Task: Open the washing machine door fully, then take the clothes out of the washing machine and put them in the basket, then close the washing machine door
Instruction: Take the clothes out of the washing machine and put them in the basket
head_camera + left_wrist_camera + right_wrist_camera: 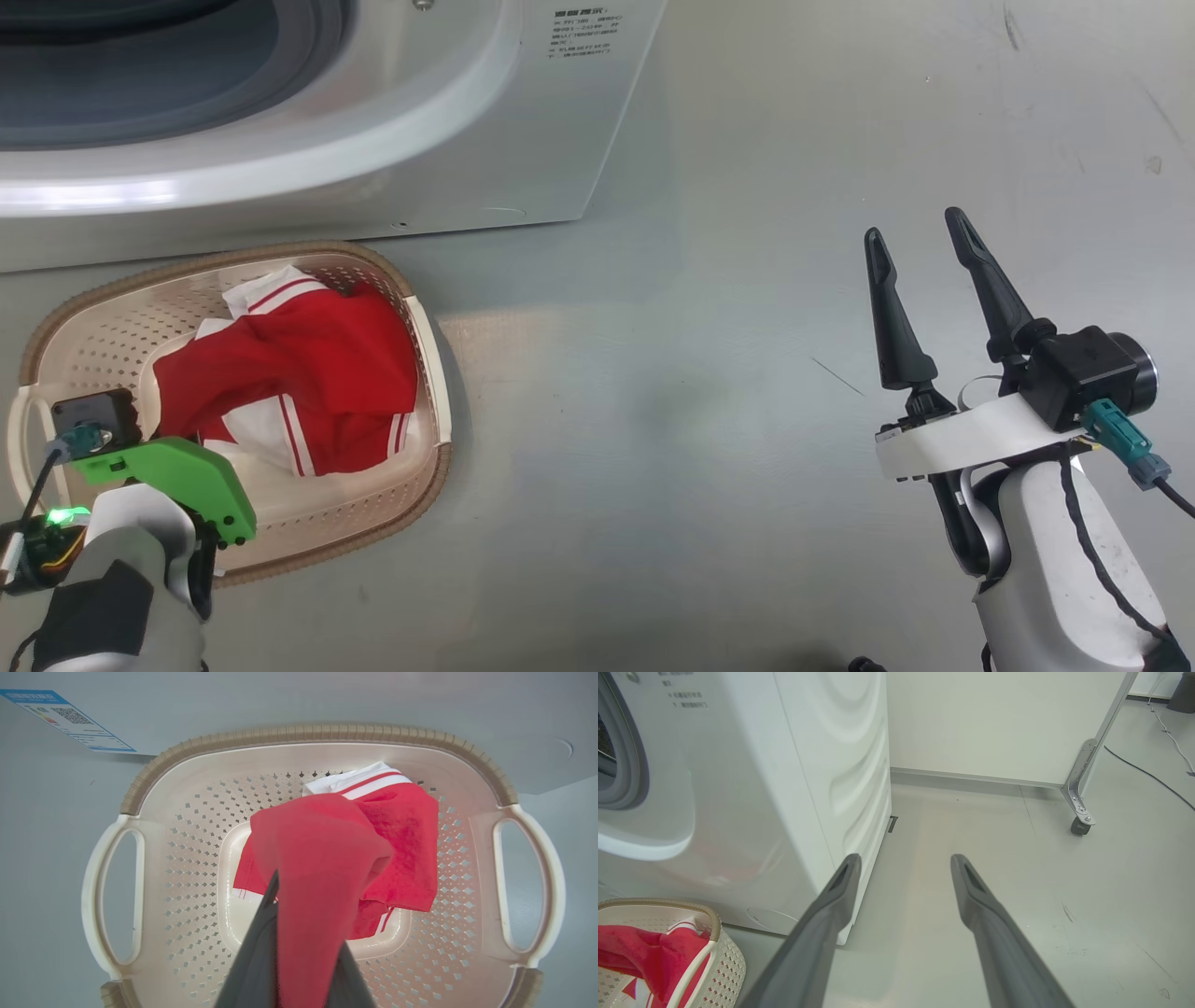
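left to right. the left gripper hung above the basket, its fingers drawn narrow and pinching a fold of the clothes. the red fold rose between the fingers and draped over them, hiding most of the farther finger. beyond the fingertips, the rest of the red fabric with its white trim lay on the basket floor, inside the perforated walls. the basket stood on the floor just in front of the washing machine, whose grey-rimmed drum mouth stood uncovered above and ahead of the left fingers. the right gripper hung well apart to the right over bare floor, fingers spread wide and holding nothing; the machine's side panel lay to the left of its fingertips.

judged stage: release of the clothes into the basket, with closing of the washing machine door not yet done.

judged hazards: the draped fold could cling to the fingers on opening, so a rising arm would drag the garment back out or leave it hanging over the rim. a low left wrist could nudge the light basket and shift it. the door swing could meet the basket, which sat close to the machine front.
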Robot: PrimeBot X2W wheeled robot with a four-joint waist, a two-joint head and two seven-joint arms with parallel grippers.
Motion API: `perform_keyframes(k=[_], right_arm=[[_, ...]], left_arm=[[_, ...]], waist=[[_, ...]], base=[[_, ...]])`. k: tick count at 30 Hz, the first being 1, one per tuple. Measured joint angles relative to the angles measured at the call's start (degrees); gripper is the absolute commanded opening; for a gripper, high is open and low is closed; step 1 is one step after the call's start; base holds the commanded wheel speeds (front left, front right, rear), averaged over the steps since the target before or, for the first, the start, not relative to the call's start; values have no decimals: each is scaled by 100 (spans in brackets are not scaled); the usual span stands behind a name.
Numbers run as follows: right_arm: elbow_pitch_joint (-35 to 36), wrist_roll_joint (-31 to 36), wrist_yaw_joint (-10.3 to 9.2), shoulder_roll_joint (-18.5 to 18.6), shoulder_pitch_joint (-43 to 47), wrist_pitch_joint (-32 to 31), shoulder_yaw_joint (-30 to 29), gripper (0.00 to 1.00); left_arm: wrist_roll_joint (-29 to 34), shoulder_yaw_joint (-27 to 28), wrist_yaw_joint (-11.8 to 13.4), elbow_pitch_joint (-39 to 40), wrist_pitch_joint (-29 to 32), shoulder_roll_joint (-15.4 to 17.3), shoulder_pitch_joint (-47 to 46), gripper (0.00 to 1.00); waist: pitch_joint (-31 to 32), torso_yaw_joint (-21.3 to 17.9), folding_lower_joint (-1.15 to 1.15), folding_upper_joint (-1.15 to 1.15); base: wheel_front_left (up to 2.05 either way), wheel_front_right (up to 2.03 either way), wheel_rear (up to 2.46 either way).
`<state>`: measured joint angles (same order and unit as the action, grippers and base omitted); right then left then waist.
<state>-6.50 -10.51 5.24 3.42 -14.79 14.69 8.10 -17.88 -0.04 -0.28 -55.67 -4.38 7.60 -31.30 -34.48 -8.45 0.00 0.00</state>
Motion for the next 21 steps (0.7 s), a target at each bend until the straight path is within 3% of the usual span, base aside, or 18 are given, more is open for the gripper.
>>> perform_keyframes(k=[1, 2, 21], right_arm=[[-3, 0, 0, 0, 0, 0, 0, 100], [-5, 0, 0, 0, 0, 0, 0, 100], [-360, -5, -33, -16, 1, 0, -152, 100]], left_arm=[[0, -5, -1, -46, -24, 0, -14, 22], [1, -12, -1, -94, -31, 0, -29, 98], [330, -290, -125, -492, -889, -90, -30, 100]], waist=[[3, 3, 0, 0], [7, 6, 0, 0], [773, 135, 0, 0]], base=[[0, 0, 0], [0, 0, 0], [0, 0, 0]])
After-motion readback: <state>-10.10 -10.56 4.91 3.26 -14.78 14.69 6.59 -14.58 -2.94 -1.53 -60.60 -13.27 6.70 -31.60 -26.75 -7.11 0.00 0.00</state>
